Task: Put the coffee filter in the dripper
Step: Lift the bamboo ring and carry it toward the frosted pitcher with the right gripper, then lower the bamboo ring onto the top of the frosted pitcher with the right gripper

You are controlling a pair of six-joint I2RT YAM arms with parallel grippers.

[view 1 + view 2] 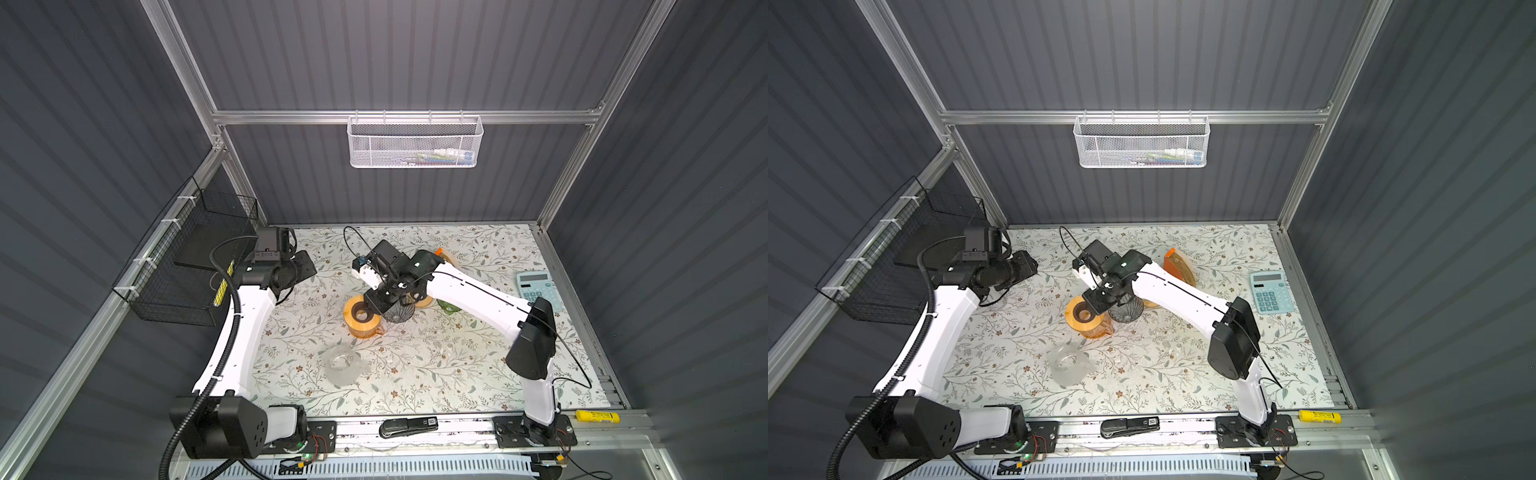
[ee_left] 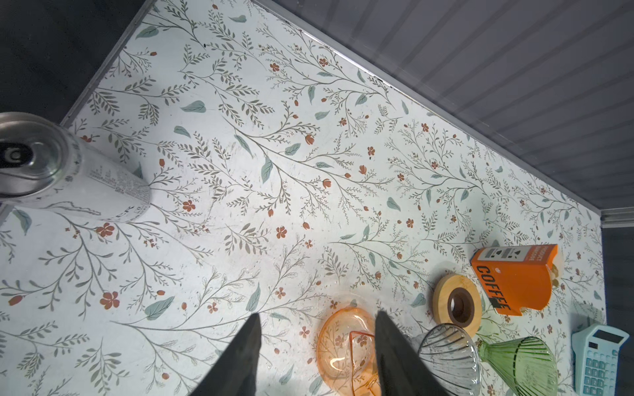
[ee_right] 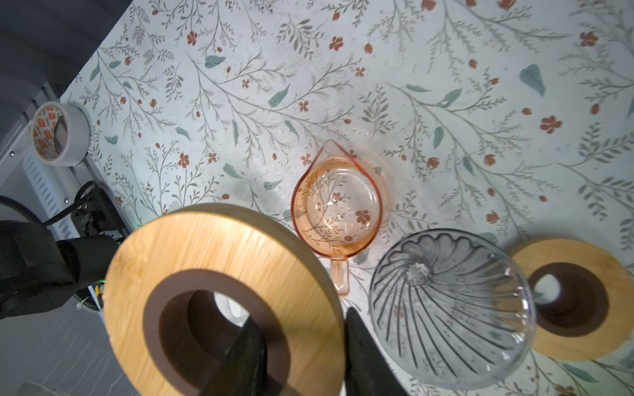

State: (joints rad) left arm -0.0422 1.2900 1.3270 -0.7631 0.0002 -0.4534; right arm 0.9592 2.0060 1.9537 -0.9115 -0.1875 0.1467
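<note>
Floral tabletop [image 2: 240, 171] open toward its back edge; left jaws released, right jaws grasp wooden ring [image 3: 223, 247].

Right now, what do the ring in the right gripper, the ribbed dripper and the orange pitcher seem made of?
Ring: apparently bamboo or light wood, matte, straight grain; dark inner band unclear. Dripper: clear glass or hard plastic, glossy, swirled ribs, table pattern showing through. Pitcher: orange-tinted glass, probably; transparent with bright highlights.
</note>
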